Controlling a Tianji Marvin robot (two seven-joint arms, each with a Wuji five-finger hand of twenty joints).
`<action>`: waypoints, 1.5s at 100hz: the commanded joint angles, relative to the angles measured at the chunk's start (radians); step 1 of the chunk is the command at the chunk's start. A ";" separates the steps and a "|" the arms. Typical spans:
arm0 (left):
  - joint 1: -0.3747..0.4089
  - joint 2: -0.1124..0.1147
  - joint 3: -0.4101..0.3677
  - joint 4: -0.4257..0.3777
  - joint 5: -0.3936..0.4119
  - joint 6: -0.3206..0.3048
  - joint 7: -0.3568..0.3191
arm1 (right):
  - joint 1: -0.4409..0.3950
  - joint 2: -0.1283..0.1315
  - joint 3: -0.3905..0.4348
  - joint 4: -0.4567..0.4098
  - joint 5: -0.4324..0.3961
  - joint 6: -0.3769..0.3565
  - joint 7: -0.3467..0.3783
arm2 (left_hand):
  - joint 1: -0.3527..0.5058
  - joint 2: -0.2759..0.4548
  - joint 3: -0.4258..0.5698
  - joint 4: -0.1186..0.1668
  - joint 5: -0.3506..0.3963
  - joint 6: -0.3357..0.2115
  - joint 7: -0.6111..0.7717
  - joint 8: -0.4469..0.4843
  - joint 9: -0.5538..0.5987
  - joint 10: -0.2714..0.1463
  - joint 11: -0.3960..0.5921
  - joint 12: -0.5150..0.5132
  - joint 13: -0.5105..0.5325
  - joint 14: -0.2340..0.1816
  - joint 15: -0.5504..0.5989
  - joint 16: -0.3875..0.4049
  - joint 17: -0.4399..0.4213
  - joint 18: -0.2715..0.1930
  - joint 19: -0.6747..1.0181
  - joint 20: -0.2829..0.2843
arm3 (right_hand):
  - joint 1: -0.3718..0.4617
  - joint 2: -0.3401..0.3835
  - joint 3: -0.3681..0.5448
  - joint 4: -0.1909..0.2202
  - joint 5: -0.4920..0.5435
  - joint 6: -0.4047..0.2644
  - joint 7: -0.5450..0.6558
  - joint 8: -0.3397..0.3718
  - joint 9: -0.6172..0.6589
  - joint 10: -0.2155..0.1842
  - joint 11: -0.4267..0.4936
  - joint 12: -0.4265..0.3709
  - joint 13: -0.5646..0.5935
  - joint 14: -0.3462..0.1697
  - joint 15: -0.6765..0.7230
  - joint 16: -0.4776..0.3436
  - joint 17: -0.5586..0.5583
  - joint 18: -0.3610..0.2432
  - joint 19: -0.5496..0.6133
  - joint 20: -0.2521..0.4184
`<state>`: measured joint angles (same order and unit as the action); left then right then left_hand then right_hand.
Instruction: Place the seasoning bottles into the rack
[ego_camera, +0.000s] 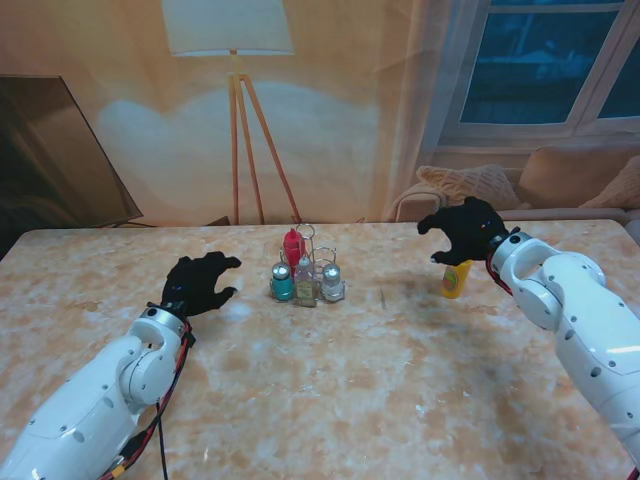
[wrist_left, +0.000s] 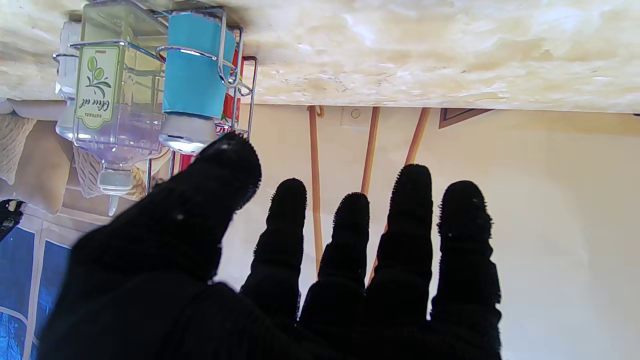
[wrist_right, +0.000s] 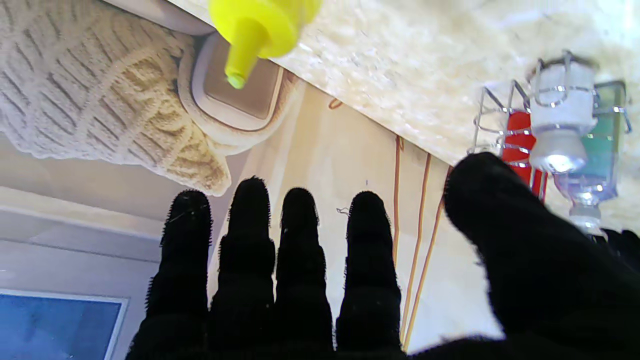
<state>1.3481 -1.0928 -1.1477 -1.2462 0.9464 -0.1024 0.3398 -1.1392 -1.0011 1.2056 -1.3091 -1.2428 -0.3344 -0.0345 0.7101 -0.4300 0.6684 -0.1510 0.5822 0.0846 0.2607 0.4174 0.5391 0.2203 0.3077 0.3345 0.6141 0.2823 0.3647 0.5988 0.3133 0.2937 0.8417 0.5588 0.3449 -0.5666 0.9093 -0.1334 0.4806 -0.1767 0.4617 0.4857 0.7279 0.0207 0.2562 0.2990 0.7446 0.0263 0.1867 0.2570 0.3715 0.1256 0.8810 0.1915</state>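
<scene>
A floor lamp (ego_camera: 232, 60) with a white shade and wooden tripod legs stands against a warm cream wall (ego_camera: 350, 120). A dark window (ego_camera: 545, 65) sits above a beige sofa (ego_camera: 560, 180) holding a knitted cushion (ego_camera: 470, 185).

A wire rack (ego_camera: 308, 268) of thin chrome is seen on the table, to the right of the left hand (ego_camera: 200, 284) and well apart from it. Four bottles are held upright in its compartments: a red one (ego_camera: 292, 246) at the far side, a blue-banded shaker (ego_camera: 282, 282) nearest the left hand, a clear olive-oil bottle (ego_camera: 304, 280) with a green label beside it, and a white shaker (ego_camera: 331, 281) on the side facing the right hand (ego_camera: 464, 229). A yellow squeeze bottle (ego_camera: 456, 278) with a pointed nozzle stands upright on the table outside the rack, directly under the right hand; no fingers are closed around it.
</scene>
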 joint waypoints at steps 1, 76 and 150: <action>0.001 0.002 -0.001 -0.003 0.004 -0.003 -0.011 | 0.005 0.004 -0.010 0.015 0.003 0.004 0.025 | -0.007 -0.032 0.046 0.025 -0.006 -0.005 0.016 0.001 0.004 -0.012 0.007 0.011 0.015 0.004 0.015 0.024 -0.004 -0.014 -0.007 0.002 | -0.055 -0.038 0.040 -0.015 -0.048 0.024 -0.029 -0.016 -0.051 0.038 -0.016 -0.029 -0.035 0.049 -0.020 -0.026 -0.032 0.039 -0.018 -0.022; -0.007 0.004 0.007 0.003 0.003 -0.004 -0.027 | 0.072 0.011 -0.085 0.129 0.061 0.104 0.155 | -0.009 -0.071 0.095 0.015 0.001 -0.011 0.043 -0.005 0.008 -0.035 0.024 0.009 0.033 -0.023 0.023 0.030 0.006 -0.043 -0.013 -0.035 | -0.116 -0.092 0.093 -0.042 -0.124 0.207 -0.181 -0.063 -0.141 0.127 -0.007 -0.076 -0.020 0.144 -0.009 -0.054 0.066 0.115 0.051 -0.008; -0.007 0.004 0.006 0.004 -0.005 -0.007 -0.034 | 0.138 0.008 -0.178 0.217 0.140 0.147 0.199 | -0.005 -0.072 0.100 0.014 0.012 -0.006 0.047 -0.006 0.009 -0.027 0.027 0.008 0.039 -0.031 0.026 0.030 0.018 -0.050 0.001 -0.051 | 0.106 -0.149 0.171 -0.038 -0.022 0.116 0.010 0.056 -0.069 0.065 0.142 0.072 0.171 -0.010 0.084 0.056 0.296 -0.032 0.136 0.165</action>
<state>1.3411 -1.0881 -1.1414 -1.2418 0.9428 -0.1069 0.3197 -0.9995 -0.9881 1.0342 -1.0975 -1.1004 -0.1921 0.1462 0.7097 -0.4813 0.7293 -0.1510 0.5821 0.0717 0.2957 0.4173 0.5393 0.1924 0.3238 0.3396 0.6258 0.2614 0.3780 0.6090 0.3303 0.2623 0.8329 0.5334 0.4258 -0.6921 1.0571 -0.1499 0.4341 -0.0398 0.4370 0.5070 0.6369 0.1003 0.3823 0.3277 0.8842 0.0316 0.2550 0.2828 0.6396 0.1233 0.9966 0.3155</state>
